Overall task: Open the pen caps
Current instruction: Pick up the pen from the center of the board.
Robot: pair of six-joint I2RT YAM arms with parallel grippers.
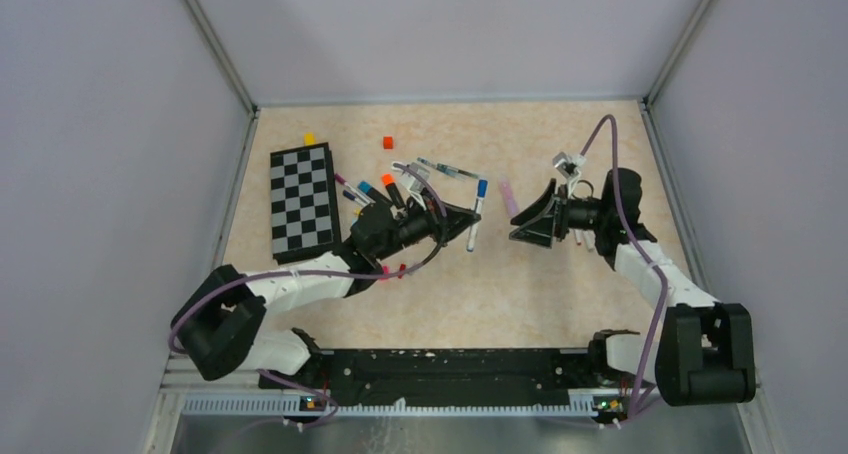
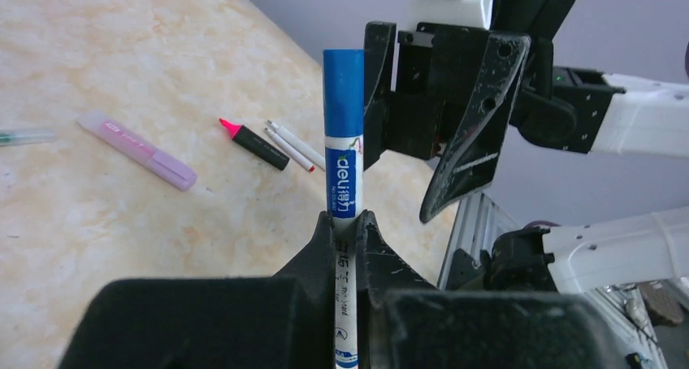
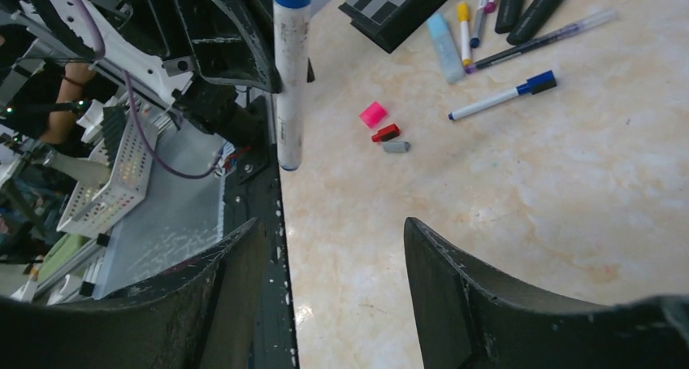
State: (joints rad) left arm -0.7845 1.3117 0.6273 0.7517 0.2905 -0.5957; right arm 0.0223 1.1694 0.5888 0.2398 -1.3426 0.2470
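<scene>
The left end effector [image 2: 348,227] is clamped shut on the white barrel of a pen [image 2: 343,178], gripping it about mid-length. This leaves the blue cap [image 2: 344,84] standing proud of the fingers and free to be pulled. The cap is on the pen, held above the worktop [image 1: 560,304] near its middle. The left arm reaches forward and inward, its wrist turned so the capped end points away from the bases.

The right arm is bent at the elbow with its forearm aimed leftward at the pen. The right end effector [image 3: 333,227] stands wide and empty, just short of the pen, probably set to take the cap, though its alignment is hard to judge. Pink [image 3: 373,113], red [image 3: 386,132] and grey [image 3: 396,146] caps lie loose beneath.
</scene>
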